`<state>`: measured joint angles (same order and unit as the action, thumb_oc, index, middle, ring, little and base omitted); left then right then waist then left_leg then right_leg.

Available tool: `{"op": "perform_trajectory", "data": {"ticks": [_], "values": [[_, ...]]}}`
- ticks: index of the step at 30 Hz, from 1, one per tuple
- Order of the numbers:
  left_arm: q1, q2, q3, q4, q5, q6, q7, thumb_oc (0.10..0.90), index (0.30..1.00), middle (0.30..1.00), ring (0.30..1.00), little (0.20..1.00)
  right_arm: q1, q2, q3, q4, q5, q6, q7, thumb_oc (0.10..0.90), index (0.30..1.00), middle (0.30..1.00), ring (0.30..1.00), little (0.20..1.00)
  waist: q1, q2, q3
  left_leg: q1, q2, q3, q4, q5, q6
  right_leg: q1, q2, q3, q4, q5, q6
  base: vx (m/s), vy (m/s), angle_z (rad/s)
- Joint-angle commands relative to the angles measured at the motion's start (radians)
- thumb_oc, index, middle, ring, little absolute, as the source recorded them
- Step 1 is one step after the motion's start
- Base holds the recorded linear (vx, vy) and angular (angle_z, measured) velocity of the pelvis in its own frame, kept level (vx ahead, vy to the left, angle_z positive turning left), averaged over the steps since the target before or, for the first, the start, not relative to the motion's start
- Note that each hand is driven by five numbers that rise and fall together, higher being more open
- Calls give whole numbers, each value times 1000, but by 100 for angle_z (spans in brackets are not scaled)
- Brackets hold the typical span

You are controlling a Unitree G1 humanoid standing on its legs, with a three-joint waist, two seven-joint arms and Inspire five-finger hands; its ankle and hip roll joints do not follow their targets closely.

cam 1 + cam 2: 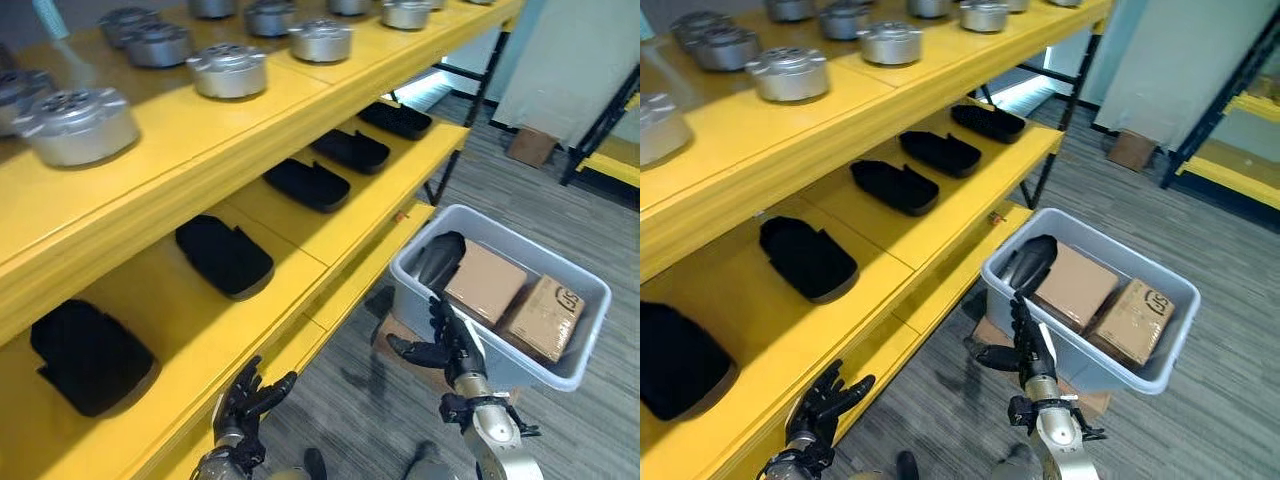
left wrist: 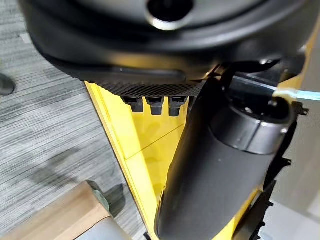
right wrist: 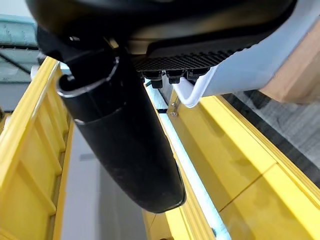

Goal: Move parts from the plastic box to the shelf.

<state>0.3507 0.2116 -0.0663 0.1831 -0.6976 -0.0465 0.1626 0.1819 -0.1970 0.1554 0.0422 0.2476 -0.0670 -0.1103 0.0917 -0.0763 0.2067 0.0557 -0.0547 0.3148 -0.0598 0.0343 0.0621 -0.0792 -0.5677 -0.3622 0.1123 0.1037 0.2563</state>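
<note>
Shelf: a yellow rack [image 1: 300, 110] of stepped tiers crosses the head views from lower left to upper right; a pale strip of light shows beneath it at its far end.
Floor: grey striped carpet [image 1: 590, 430] runs under and to the right of the rack.
Plastic box: a pale grey tub [image 1: 578, 352] stands just off the rack's lower edge, right of centre, on a brown cardboard box.
Cartons: two brown cardboard boxes lie side by side in the tub, one plain [image 1: 486, 282], the other printed and nearer the tub's right end [image 1: 548, 316].
Black part in box: a dark moulded piece [image 1: 440, 257] leans in the tub's left corner, beside the plain carton, resting against the wall.
Black parts on shelf: five matching dark shells lie in a row on the middle tier, from the nearest at lower left [image 1: 88, 356] to the farthest [image 1: 397, 119], each apart from the next.
Metal parts: round silver hubs with holes in their tops, such as the nearest [image 1: 78, 124], stand in rows on the top tier.
Right hand: the dark hand [image 1: 447, 342] is raised just before the tub's near wall, fingers straight and pointing up, thumb out to the side, nothing in it.
Left hand: this hand [image 1: 246, 398] is at the rack's front lip at lower left, fingers spread and loose, nothing in it.
</note>
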Motion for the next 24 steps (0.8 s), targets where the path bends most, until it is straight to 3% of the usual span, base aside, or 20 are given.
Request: {"op": "perform_trajectory", "data": {"ticks": [1, 3, 5, 6, 9, 15, 20, 24], "values": [[-28, 24, 68, -148, -12, -102, -9, 900, 1000, 1000, 1000, 1000, -79, -7, -57, -129, 4, -96, -23, 900, 1000, 1000, 1000, 1000, 8, -33, -55, 55, -7, -169, 11, -160, 3, -32, 47, 67, -90, 239, 5, 160, -154, -44], [-27, 15, 68, -152, -1, -98, -13, 900, 1000, 1000, 1000, 1000, -56, -6, -72, -140, -2, -95, -18, 900, 1000, 1000, 1000, 1000, 13, -62, -63, 66, 5, -174, 12, -169, -18, -10, 52, 13, -102, 222, 6, 179, -194, -18], [-41, 18, 61, -148, -1, -97, -9, 900, 1000, 1000, 1000, 1000, -62, -7, -77, -135, -2, -95, -22, 900, 1000, 1000, 1000, 1000, 7, -63, -61, 60, 25, -181, 17, -162, -32, -6, 67, 5, -88, 208, 6, 156, -266, 35], [-63, 21, 56, -137, -13, -108, 0, 900, 1000, 1000, 1000, 1000, -74, -20, -88, -136, 11, -101, -32, 900, 1000, 1000, 1000, 1000, -9, -55, -51, 54, 76, -203, 19, -153, -55, 0, 100, -7, -61, 161, 6, 168, -345, 50], [-81, 26, 43, -139, -38, -118, 6, 900, 1000, 1000, 1000, 1000, -110, -43, -99, -136, 30, -112, -45, 900, 1000, 1000, 1000, 1000, -39, -30, -34, 38, 157, -231, 6, -119, -92, -2, 154, -52, -9, 61, -14, 133, -330, 22], [-97, 31, 19, -133, -59, -128, 12, 900, 1000, 1000, 1000, 1000, -158, -68, -108, -115, 34, -121, -69, 900, 1000, 1000, 1000, 1000, -62, 14, -11, 9, 230, -241, -17, -72, -119, -72, 207, -51, 99, -40, -48, 41, -134, 6], [-124, 34, -3, -130, -52, -131, 15, 900, 1000, 1000, 1000, 1000, -180, -77, -123, -112, 34, -137, -93, 900, 1000, 1000, 1000, 1000, -73, 52, -19, -25, 267, -240, -21, -43, -136, -113, 252, -43, 126, -79, -73, 56, -139, 3], [-146, 31, -1, -118, -53, -139, 19, 900, 1000, 1000, 1000, 1000, -190, -87, -124, -108, 42, -157, -110, 900, 1000, 1000, 1000, 1000, -82, 74, -15, -67, 324, -237, 88, -30, -145, -113, 329, 3, 117, -134, -130, 86, -190, -4]]}}
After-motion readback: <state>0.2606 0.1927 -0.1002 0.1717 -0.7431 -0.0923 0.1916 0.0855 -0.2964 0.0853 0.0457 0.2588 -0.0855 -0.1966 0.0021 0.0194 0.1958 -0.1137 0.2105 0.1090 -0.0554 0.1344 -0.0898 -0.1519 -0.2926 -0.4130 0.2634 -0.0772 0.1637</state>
